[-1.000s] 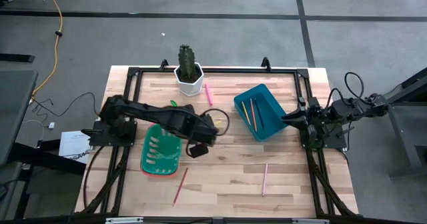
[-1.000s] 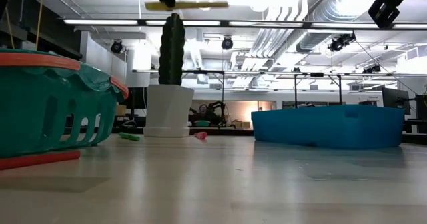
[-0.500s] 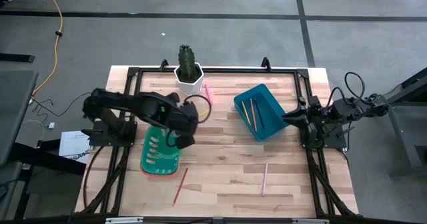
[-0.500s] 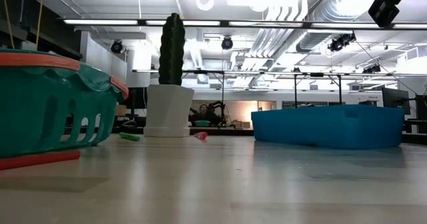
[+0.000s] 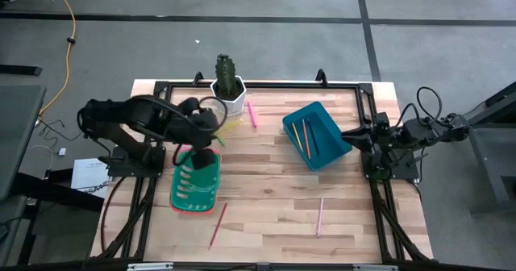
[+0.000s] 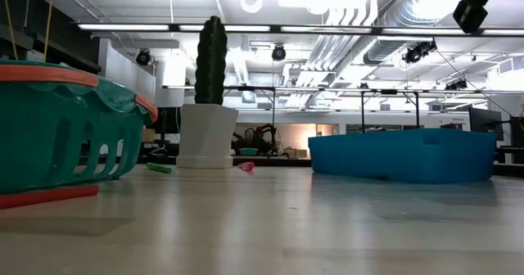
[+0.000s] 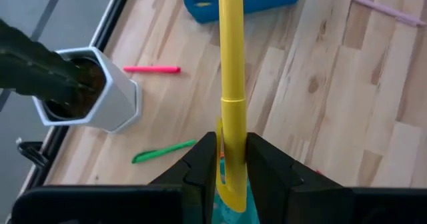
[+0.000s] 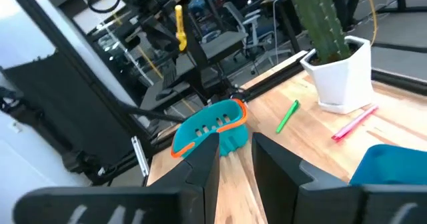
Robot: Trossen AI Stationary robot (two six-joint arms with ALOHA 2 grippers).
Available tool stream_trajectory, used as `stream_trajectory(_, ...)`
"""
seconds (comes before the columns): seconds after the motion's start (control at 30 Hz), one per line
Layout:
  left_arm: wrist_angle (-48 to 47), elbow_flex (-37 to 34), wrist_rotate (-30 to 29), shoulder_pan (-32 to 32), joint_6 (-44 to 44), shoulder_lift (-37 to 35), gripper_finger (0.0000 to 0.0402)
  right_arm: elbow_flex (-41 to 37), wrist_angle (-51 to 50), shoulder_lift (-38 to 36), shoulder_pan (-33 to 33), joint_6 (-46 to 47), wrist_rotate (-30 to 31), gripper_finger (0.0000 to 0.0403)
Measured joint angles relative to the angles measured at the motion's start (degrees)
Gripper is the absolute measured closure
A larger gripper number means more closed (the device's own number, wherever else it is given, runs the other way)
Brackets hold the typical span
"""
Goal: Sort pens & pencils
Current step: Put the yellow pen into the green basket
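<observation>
Fingers of my left gripper (image 7: pixel 225 159) are clamped on the thick yellow plastic pen (image 7: pixel 231 84), which sticks out past my fingertips; I hold it above the far rim of the teal slotted plastic basket with the orange rim (image 5: pixel 194 183) on the left side of the wooden table (image 5: pixel 266 198). Just beyond me lies the green pen (image 7: pixel 164 151), near the white hexagonal pot with the dark green cactus (image 5: pixel 228 86), and the hot-pink pen (image 5: pixel 251 114) lies to the right of that pot. Three thin pencils, yellow, orange and dark blue, rest inside the blue rectangular plastic tray (image 5: pixel 316 135) toward the right. A dark reddish pencil (image 5: pixel 218 225) lies on the near part of the table, by the basket's near right corner, and a pale salmon pencil (image 5: pixel 319 216) lies farther right, well apart from it. My right gripper (image 5: pixel 355 138) waits at the table's right edge, just beside the blue tray, its fingers a little apart and holding nothing.
</observation>
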Motion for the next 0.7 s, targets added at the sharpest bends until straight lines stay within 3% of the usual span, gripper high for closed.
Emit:
stream_trajectory(0.47, 0.1, -0.38, 2.77, 0.0, 5.45, -10.72, 0.0338, 0.0, 3.34, 0.07, 0.01, 1.34, 6.47, 0.0322)
stream_trajectory(0.7, 0.28, -13.76, 6.74, 0.0, -0.24, -23.42, 0.0338, 0.0, 4.41, 0.07, 0.01, 1.47, 8.28, 0.0322)
